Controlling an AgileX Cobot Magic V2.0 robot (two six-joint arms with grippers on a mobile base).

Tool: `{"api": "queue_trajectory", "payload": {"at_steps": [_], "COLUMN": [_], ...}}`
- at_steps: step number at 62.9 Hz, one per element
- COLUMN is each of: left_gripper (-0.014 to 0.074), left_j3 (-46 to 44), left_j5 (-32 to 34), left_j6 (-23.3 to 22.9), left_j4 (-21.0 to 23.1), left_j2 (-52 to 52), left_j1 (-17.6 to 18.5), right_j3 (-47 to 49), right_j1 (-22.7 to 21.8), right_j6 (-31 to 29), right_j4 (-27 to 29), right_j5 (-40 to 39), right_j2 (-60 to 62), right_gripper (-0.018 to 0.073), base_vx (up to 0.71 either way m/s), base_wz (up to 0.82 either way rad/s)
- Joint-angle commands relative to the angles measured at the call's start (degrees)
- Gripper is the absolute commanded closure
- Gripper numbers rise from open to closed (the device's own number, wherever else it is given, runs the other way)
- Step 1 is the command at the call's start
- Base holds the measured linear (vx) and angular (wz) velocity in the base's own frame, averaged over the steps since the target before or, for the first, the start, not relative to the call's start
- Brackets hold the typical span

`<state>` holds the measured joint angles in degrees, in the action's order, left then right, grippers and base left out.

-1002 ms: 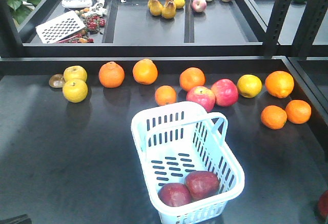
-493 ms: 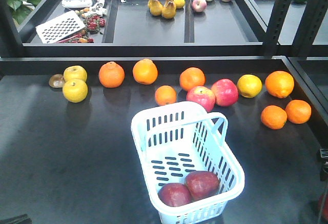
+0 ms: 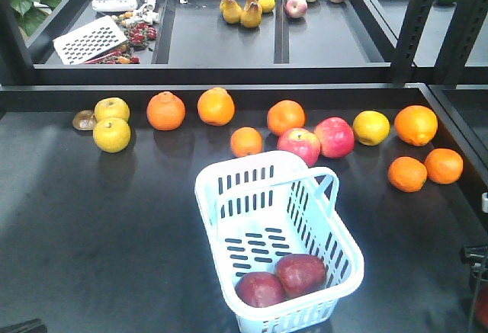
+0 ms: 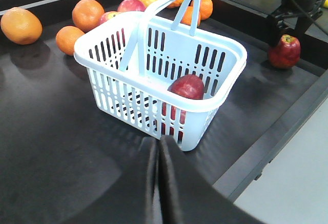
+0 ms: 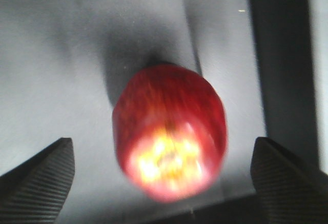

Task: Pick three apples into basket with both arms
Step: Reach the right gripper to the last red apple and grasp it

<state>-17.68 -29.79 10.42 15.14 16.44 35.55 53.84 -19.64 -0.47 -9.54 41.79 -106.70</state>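
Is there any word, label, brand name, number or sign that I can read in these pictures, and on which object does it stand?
None: no readable text in any view.
The basket is plain.
The apples in the basket and the apple under the right gripper show no sticker.

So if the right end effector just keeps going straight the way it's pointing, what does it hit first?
Most likely the third dark red apple. In the wrist view it sits centred between the open fingers of the right end effector, ahead of the tips. Depth is blurry, so the gap is unclear.
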Motion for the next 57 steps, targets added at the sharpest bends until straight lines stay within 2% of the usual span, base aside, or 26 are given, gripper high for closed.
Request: {"api": "queue_trajectory", "payload": {"at_steps": [1, 13, 20, 27, 35, 39, 44, 57], "left_gripper": [0.0603, 0.0603, 0.0603, 0.0603, 0.0603, 0.0603, 0.0603, 0.0603], "left_j3": [-1.59, -1.59, -1.59, -1.59, -1.59, -1.59, -1.59, -1.59], "left_j5": [3.95, 3.95, 3.95, 3.95, 3.95, 3.95, 3.95, 3.95], "left_j6": [-0.30, -0.30, -0.30, -0.30, -0.30, -0.30, -0.30, -0.30], "left_j4": [0.63, 0.63, 0.63, 0.63, 0.63, 0.63, 0.63, 0.63], "left_j2": [0.39, 0.39, 0.39, 0.39, 0.39, 0.39, 0.39, 0.39], "left_j1": [0.10, 0.10, 0.10, 0.10, 0.10, 0.10, 0.10, 0.10], "right_j3": [1.48, 1.48, 1.48, 1.48, 1.48, 1.48, 1.48, 1.48], "right_j1": [-0.38, -0.38, -0.38, -0.38, -0.24, -0.17, -0.17, -0.17], "right_j6": [0.08, 0.08, 0.47, 0.47, 1.05, 0.47, -1.99, -12.01], "right_j4": [-1.18, -1.39, -1.33, -1.29, 0.28, 2.19, 5.26, 17.44], "right_j5": [-1.12, -2.81, -2.69, -1.84, -1.03, -1.04, -1.04, 1.98], "right_j2": [0.34, -2.59, -2.69, -2.69, -1.10, 1.49, 5.16, 18.58], "right_gripper": [-0.0090, -0.0073, -0.0017, 0.0109, 0.0341, 0.0466, 0.0566, 0.0568], "base_vx": [0.00, 0.00, 0.00, 0.00, 0.00, 0.00, 0.00, 0.00], "base_wz": [0.00, 0.00, 0.00, 0.00, 0.00, 0.00, 0.00, 0.00]}}
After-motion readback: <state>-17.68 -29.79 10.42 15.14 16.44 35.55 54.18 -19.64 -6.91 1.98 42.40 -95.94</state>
